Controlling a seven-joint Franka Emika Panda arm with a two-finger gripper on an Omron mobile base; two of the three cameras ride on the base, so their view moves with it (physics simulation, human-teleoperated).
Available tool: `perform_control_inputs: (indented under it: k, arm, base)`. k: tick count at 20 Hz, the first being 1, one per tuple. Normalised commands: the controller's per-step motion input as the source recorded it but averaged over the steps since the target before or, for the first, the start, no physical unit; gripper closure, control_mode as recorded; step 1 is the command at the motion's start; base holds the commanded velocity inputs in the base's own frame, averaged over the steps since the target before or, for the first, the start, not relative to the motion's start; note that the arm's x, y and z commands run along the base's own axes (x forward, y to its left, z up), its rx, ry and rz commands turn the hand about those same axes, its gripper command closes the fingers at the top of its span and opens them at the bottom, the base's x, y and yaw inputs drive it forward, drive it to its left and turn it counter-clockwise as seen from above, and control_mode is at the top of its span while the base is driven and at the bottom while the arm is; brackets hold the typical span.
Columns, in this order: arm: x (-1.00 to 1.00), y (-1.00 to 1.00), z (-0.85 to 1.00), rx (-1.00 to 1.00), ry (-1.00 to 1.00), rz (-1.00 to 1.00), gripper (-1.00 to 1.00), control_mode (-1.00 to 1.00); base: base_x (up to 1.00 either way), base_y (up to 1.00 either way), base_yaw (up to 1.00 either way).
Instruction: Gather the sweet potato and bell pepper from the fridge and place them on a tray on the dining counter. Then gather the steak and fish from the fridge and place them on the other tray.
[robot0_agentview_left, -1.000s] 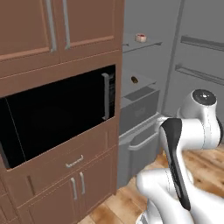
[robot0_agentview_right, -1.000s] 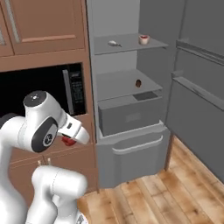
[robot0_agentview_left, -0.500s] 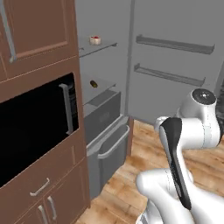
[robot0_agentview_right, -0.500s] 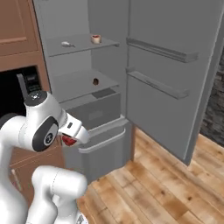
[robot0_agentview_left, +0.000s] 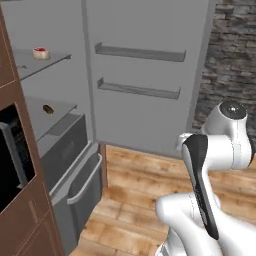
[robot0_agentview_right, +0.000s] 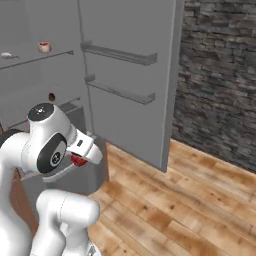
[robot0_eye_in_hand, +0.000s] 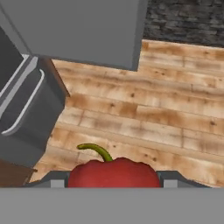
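Observation:
A red bell pepper (robot0_eye_in_hand: 113, 173) with a green stem sits between my gripper's (robot0_eye_in_hand: 113, 181) two fingertips (robot0_eye_in_hand: 51, 181), held low against my body over the wooden floor. In the right base view the bell pepper (robot0_agentview_right: 77, 160) shows as a red patch under the hand. On the fridge's upper glass shelf lie a pink-and-white piece that looks like the steak (robot0_agentview_left: 41, 52) and a pale thing that may be the fish (robot0_agentview_right: 6, 55). A small brown item, possibly the sweet potato (robot0_agentview_left: 48, 109), lies on the shelf below. The trays and the dining counter are out of view.
The fridge door (robot0_agentview_left: 145, 75) stands open ahead with two door racks. Grey fridge drawers (robot0_agentview_left: 82, 185) jut out at the lower left, beside a dark wall oven (robot0_agentview_left: 12, 155). A stone wall (robot0_agentview_right: 220, 75) rises at the right over the wooden floor (robot0_agentview_right: 190, 200).
Both base views have swung right, so the camera has turned: cabinets and oven slid off left, door and stone wall came in. The gripper stays shut on the pepper.

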Motion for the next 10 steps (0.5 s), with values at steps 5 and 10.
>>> perform_control_inputs:
  k: [5, 10]
  arm:
    - [0.00, 0.00, 0.00, 0.00, 0.00, 0.00, 1.00, 1.00]
    - [0.00, 0.00, 0.00, 0.00, 0.00, 0.00, 1.00, 1.00]
  base:
    - [-0.78, 0.19, -0.59]
    - [-0.80, 0.20, -0.59]
